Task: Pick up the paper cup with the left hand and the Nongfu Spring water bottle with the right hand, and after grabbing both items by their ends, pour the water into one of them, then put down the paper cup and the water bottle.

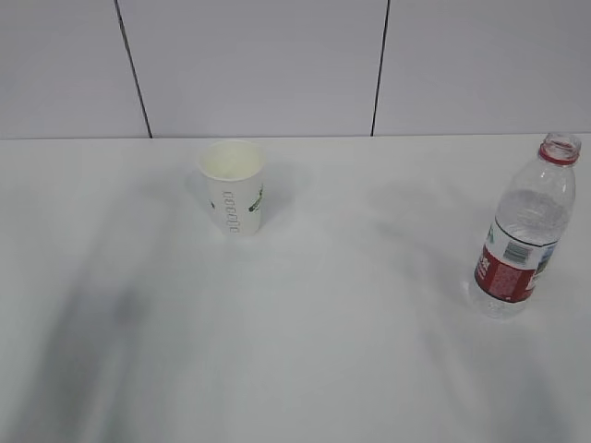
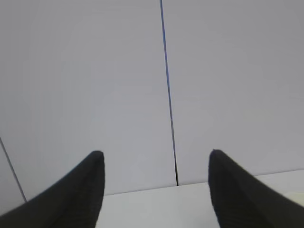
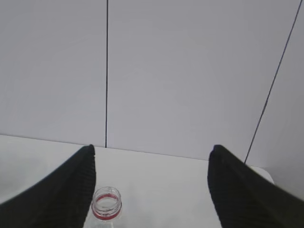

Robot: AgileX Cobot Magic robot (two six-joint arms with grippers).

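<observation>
Nearest the lens: clear ribbed plastic water bottle (image 1: 524, 235) with red-and-white label, upright and capless at the right of the white table (image 1: 323, 351), nothing grasped yet.

Looks like the approach step, before either pick. Standing upright farther back and left of centre, well apart from the bottle: small white tapered paper cup (image 1: 233, 185) with green printed marks, mouth up. Neither arm visible from the exterior view. Seen from the right wrist: black right hand (image 3: 151, 164) with fingers spread wide and empty, the bottle's red-ringed open neck low in view, just beside the left-hand finger rather than centred in the gap. Seen from the left wrist: black left hand (image 2: 156, 171) likewise wide and empty, facing wall and table edge, only the cup's pale rim in view at the lower right edge. Next, probably: shift the right hand to centre the bottle, descend, close; swing the left hand toward the cup.
</observation>
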